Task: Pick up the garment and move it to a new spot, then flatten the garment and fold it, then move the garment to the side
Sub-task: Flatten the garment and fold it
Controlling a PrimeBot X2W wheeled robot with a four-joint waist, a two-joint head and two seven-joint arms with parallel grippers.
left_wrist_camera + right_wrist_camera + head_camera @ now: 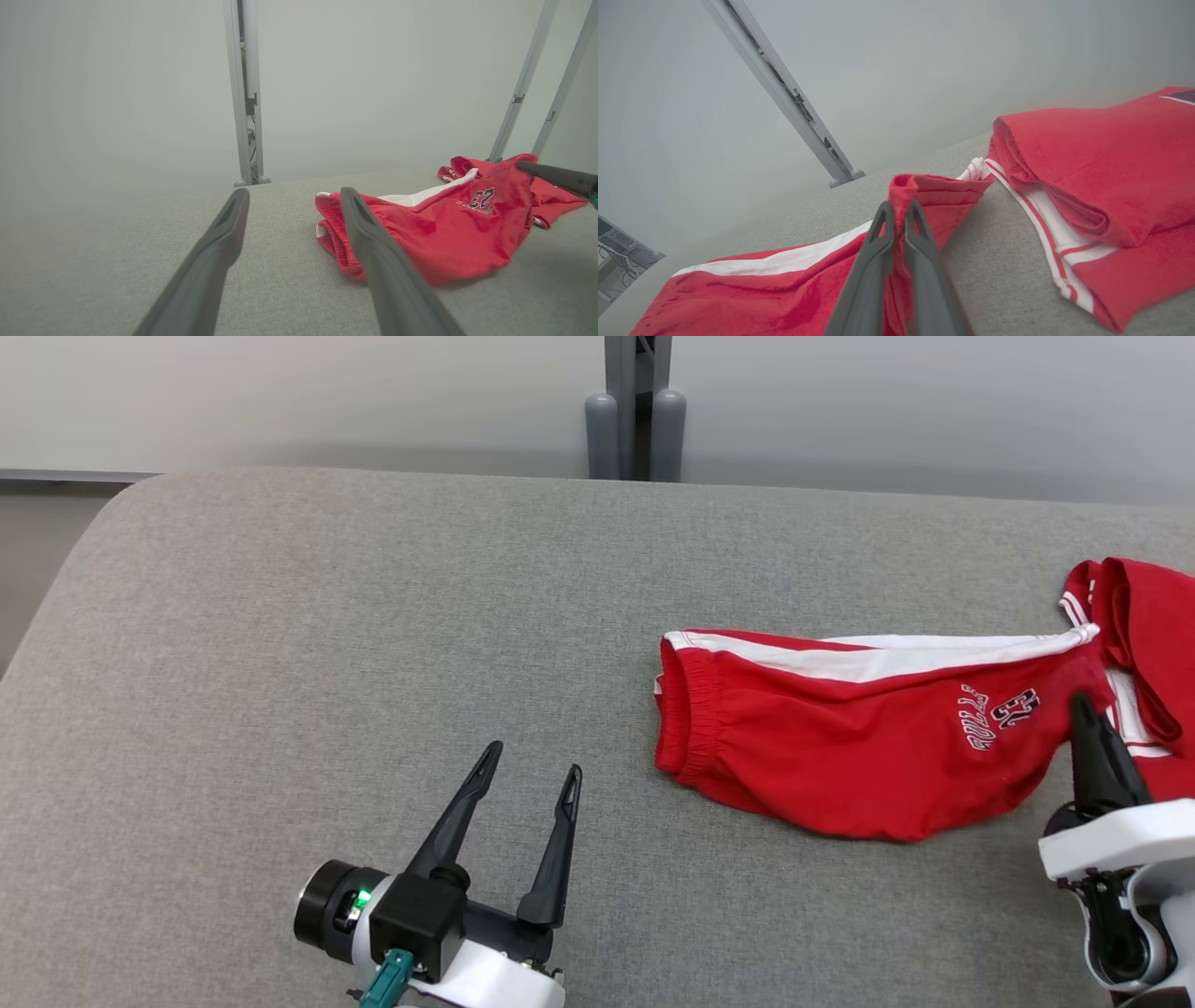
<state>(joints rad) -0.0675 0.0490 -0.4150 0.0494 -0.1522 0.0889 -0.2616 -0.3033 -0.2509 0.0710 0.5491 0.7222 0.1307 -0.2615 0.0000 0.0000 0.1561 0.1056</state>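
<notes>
We note limp, light red cloth shorts with white stripe (pixel 840 747), frame centre-right on the grey fabric desk (pixel 327 616). Right jaws clench their right-hand edge; left jaws released. Elastic waistband (pixel 691 719) likely the surer hold.

Two red garments (pixel 868 747) (pixel 1153 635), two jaw pairs

Soft, even light; hazy wrist backgrounds.

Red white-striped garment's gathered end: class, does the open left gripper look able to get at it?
Probably yes: the left gripper stands open, and only bare grey fabric surface lies between it and the red white-striped garment.
</notes>
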